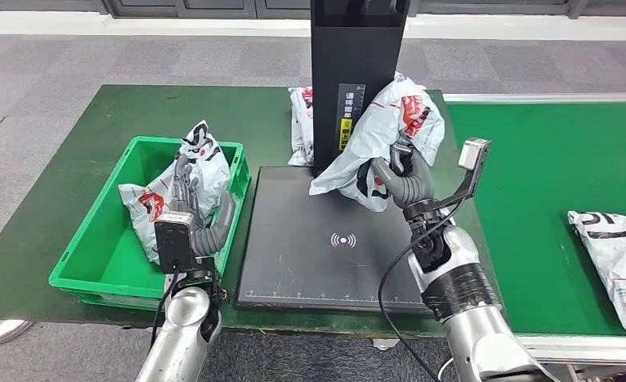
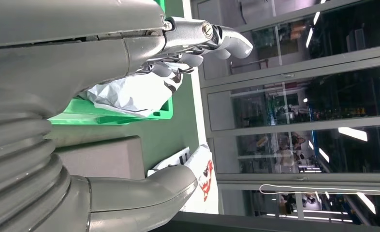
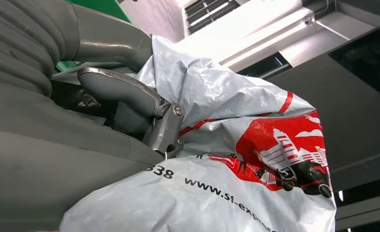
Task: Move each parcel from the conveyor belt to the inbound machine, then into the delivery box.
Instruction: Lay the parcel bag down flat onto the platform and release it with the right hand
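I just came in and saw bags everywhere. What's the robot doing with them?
The robot's right hand grips a white parcel above the black scanner plate. Its left hand is over a parcel in the green box, fingers spread. Another parcel waits on the green belt.

green table top (image 1: 71,159), grey carpeted floor (image 1: 55,56), glass doors (image 2: 294,96) with people blurred behind them
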Available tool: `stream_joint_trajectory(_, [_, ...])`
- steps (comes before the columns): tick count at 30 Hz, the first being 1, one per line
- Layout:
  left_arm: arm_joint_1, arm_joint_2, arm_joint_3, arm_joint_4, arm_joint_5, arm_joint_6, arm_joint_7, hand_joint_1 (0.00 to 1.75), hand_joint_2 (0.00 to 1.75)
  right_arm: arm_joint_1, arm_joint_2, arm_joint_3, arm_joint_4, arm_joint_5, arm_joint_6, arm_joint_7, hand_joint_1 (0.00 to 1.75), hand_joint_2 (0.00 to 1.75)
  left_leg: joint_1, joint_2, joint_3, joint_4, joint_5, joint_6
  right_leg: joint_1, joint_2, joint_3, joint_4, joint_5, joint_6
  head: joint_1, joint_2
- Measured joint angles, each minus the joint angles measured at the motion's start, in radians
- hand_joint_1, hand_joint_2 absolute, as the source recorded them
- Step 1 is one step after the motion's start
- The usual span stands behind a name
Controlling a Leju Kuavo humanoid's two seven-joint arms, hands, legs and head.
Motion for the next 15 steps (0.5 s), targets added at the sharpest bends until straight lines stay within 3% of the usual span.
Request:
stream_joint_trajectory(4, [0.0, 0.0, 0.0, 0.002, 0.0, 0.0, 0.0, 0.0, 1.75, -0.002, 0.0, 0.001, 0.008, 0.0, 0.0, -0.001, 1.75, 1.75, 0.0, 0.0, 0.0, 0.0, 0.0, 0.0, 0.0, 0.0, 0.0, 0.0, 0.0, 0.0, 0.0, 0.0])
stream_joint_trajectory(5, [0.0, 0.0, 0.0, 0.003, 0.0, 0.0, 0.0, 0.0, 1.75, -0.002, 0.0, 0.002, 0.008, 0.0, 0.0, 0.001, 1.52, 1.75, 0.0, 0.0, 0.0, 0.0, 0.0, 0.0, 0.0, 0.0, 0.0, 0.0, 0.0, 0.0, 0.0, 0.0])
stream_joint_trajectory(8, [-0.002, 0.0, 0.0, 0.004, 0.004, 0.004, 0.0, 0.0, 1.75, -0.011, 0.004, 0.012, 0.023, 0.019, -0.004, 0.042, 0.21, 1.75, 0.0, 0.0, 0.0, 0.0, 0.0, 0.0, 0.0, 0.0, 0.0, 0.0, 0.0, 0.0, 0.0, 0.0])
stream_joint_trajectory(9, [-0.004, 0.0, -0.001, 0.005, 0.006, 0.007, -0.001, 0.0, 1.75, -0.022, 0.009, 0.023, 0.043, 0.036, -0.01, 0.066, 0.0, 1.75, 0.0, 0.001, 0.0, 0.0, 0.0, 0.0, 0.0, 0.001, 0.0, 0.0, 0.0, 0.0, 0.0, 0.0])
stream_joint_trajectory(13, [-0.017, 0.0, -0.001, 0.014, 0.013, 0.01, -0.003, 0.0, 1.75, -0.074, 0.042, 0.1, 0.183, 0.15, -0.05, 0.143, 0.0, 0.0, 0.0, 0.001, 0.0, 0.0, 0.0, -0.001, 0.001, 0.002, -0.001, 0.0, 0.0, 0.0, 0.0, 0.0])
stream_joint_trajectory(15, [-0.024, 0.0, -0.001, 0.02, 0.016, 0.01, -0.003, 0.0, 1.75, -0.091, 0.055, 0.147, 0.248, 0.221, -0.067, 0.171, 0.0, 0.0, 0.0, 0.0, 0.0, 0.0, 0.001, -0.001, 0.001, 0.0, -0.001, 0.0, 0.0, 0.0, 0.0, 0.0])
